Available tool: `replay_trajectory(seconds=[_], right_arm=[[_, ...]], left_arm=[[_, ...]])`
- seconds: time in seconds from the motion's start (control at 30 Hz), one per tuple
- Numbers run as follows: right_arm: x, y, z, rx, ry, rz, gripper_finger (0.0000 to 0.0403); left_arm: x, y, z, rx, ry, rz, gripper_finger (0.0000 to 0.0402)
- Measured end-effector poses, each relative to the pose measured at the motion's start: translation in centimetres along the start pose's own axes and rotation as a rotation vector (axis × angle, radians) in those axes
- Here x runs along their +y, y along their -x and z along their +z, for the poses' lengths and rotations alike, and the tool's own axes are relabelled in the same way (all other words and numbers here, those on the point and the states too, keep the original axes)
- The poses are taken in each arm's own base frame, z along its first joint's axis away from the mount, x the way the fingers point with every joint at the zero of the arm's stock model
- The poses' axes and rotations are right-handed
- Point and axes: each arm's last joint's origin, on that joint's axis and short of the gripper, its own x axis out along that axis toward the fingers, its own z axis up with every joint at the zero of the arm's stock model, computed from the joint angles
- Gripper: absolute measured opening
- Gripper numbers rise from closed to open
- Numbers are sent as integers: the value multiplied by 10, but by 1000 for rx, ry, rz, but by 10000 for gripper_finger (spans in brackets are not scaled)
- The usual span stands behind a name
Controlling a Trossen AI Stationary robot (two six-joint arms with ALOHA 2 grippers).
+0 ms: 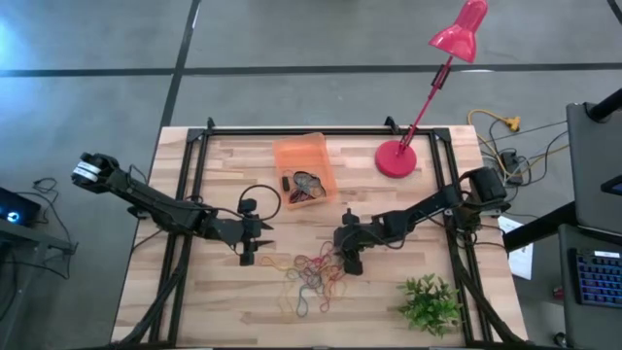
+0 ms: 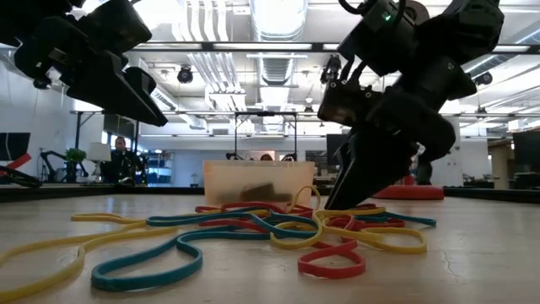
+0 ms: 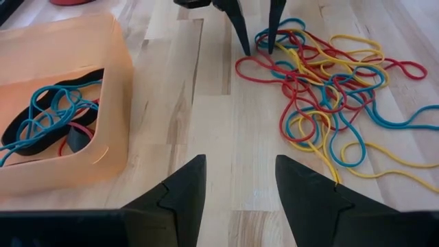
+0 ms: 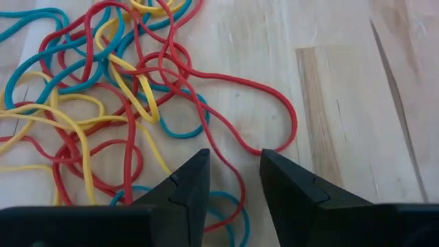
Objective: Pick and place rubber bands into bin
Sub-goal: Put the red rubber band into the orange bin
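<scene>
Wooden worktop (image 1: 224, 292) carries the bin (image 1: 303, 156), already holding some bands, beyond the right pincer (image 4: 233, 180). That pincer stands part-open, gripping nothing, tips straddling a red loop at the right edge of the rubber bands (image 1: 311, 277); the left pincer (image 3: 236, 182) waits open alongside. Grasping is in hand: next it must close on that strand, then lift.

Evenly bright from above. In the low view, glare from ceiling lights (image 2: 278, 17) bleaching the top; both arms dark silhouettes against it. Nearest bands (image 2: 253, 232) fairly sharp; far room softer. Soft, faint shadows on the surface (image 1: 224, 292) in the high view. Wrist views crisp, without glare.
</scene>
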Motion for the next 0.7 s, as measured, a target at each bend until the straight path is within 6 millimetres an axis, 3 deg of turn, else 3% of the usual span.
replay_trajectory(seconds=[0.2, 0.43, 0.7], right_arm=[[0, -7, -7, 50, 1, -20, 90], [8, -10, -13, 47, 41, -91, 17], [14, -1, -4, 17, 97, -126, 8]], left_arm=[[0, 0, 0, 0, 0, 0, 160], [0, 0, 0, 0, 0, 0, 160], [0, 0, 0, -2, 1, 0, 160]])
